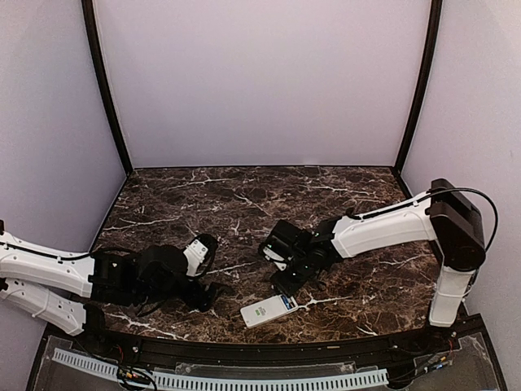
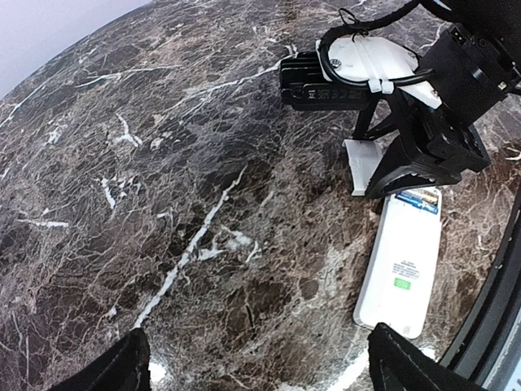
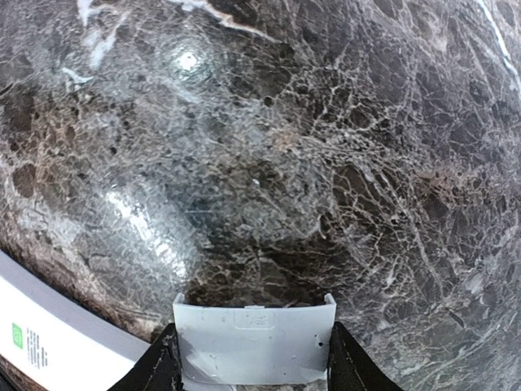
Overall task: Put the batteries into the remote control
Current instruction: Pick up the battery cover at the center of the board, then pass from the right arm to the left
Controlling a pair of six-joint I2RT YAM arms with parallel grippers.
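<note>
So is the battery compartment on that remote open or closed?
Open. The remote control lies back up with blue batteries showing at its uncovered end, and the right gripper holds the white cover plate.

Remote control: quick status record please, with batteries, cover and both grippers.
remote: back side up, near the front edge of the table
batteries: blue cells showing at the remote's uncovered end
cover: white plate, off the remote, held beside that end
right gripper: shut on the cover
left gripper: open, empty, off to the remote's side
</note>
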